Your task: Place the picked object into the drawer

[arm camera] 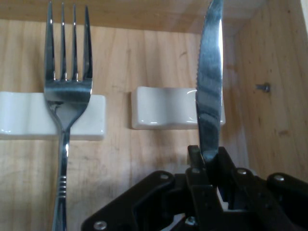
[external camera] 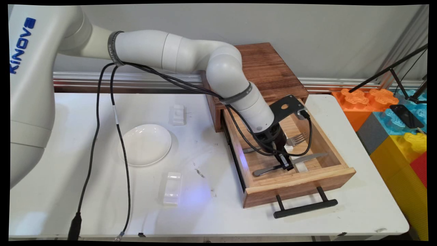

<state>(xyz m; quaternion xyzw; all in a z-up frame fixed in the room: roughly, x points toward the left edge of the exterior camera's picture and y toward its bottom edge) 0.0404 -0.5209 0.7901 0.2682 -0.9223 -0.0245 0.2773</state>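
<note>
Main view: the gripper (external camera: 286, 164) reaches down into the open drawer (external camera: 300, 177) on the worktop (external camera: 211, 191), at the knife (external camera: 290, 163); a fork (external camera: 294, 139) lies behind it. A plate (external camera: 145, 144) sits well apart.

Hand view: the fingers (arm camera: 202, 185) are closed on the knife (arm camera: 210, 96), whose blade crosses a white rest (arm camera: 163, 108). The fork (arm camera: 67, 91) lies on another rest (arm camera: 24, 115).

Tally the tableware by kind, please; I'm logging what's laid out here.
Knife, pinched in the claw: 1
Fork: 1
White rests: 4
White plate: 1
Total: 7
</note>
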